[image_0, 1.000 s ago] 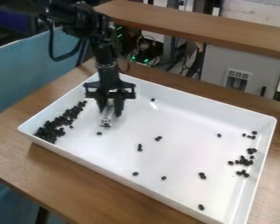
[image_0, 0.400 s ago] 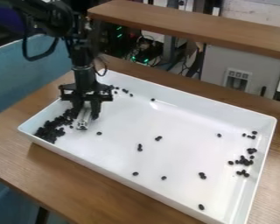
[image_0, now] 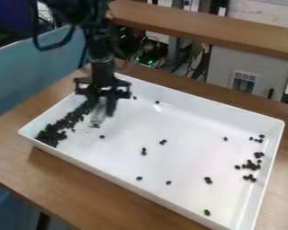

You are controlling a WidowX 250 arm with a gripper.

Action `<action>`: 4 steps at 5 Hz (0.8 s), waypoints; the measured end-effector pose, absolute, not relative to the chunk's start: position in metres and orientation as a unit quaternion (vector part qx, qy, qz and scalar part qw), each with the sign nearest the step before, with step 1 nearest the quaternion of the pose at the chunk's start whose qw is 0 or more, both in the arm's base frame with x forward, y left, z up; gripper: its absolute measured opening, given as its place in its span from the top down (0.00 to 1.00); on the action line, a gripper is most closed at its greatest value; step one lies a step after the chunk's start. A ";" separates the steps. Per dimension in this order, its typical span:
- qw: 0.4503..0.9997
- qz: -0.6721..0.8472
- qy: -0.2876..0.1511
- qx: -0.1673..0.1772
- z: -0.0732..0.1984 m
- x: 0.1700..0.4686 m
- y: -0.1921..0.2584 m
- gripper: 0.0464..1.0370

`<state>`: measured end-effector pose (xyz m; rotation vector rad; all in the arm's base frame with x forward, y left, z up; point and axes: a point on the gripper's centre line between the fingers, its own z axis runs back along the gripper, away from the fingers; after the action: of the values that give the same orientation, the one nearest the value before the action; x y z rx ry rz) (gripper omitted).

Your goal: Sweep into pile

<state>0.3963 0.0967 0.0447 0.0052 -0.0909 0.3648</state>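
My gripper [image_0: 102,110] hangs over the left part of the white tray [image_0: 170,200], shut on a short pale metal bar [image_0: 97,118] that points down at the tray floor. The main heap of small black pieces [image_0: 53,133] lies along the tray's left side, just left of the bar, and runs up behind the gripper. Single pieces and pairs are spread over the middle, such as the pair [image_0: 163,142]. A looser cluster [image_0: 251,166] lies near the right wall.
The tray's raised walls surround the work area on a wooden table [image_0: 68,185]. A wooden shelf [image_0: 200,28] crosses behind it, with a grey cabinet [image_0: 249,74] and cables beyond. A blue surface [image_0: 26,81] stands at the left.
The gripper and bar went left to the heap, then came back part of the way right and slightly up. The heap's upper end now reaches farther along the tray's left side.
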 end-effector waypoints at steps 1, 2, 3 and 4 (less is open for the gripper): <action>0.990 0.129 -0.059 0.008 0.057 0.397 0.057 0.64; 0.994 0.093 -0.064 0.002 0.059 0.397 0.025 0.64; 0.996 0.045 -0.072 -0.028 0.057 0.400 -0.021 0.64; 0.996 -0.005 -0.075 -0.048 0.047 0.400 -0.065 0.64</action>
<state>0.3995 -0.0652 0.0472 -0.0965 -0.1503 -0.0103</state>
